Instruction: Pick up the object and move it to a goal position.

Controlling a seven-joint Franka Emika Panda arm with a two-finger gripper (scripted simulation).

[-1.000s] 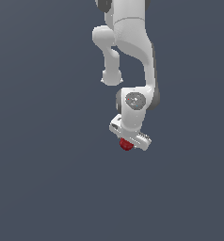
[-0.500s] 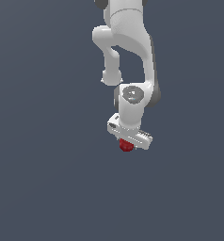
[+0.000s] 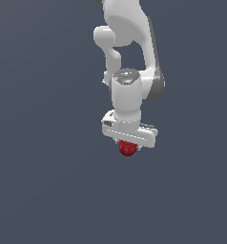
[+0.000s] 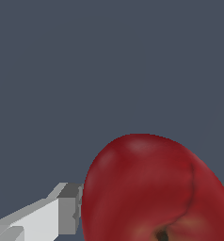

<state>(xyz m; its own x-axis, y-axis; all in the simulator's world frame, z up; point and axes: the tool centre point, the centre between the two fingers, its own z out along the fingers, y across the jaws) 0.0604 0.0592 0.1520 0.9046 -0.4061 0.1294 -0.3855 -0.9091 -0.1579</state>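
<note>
Wrist view: gripper [image 4: 147,207] clamps object [image 4: 151,188] (dark red).

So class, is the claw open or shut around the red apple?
Shut on the apple: the claw presses it from both sides.

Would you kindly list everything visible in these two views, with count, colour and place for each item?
apple-like ball: one, dark red and glossy, directly under the gripper and between its fingers; fills much of the wrist view.
background surface: one, plain dark grey-blue, behind and around everything in both views.
arm: one, white with grey joints, coming down from the top of the exterior view.
gripper: one, white, at the arm's lower end, closed on the ball; one grey-tipped finger shows beside the ball.
</note>
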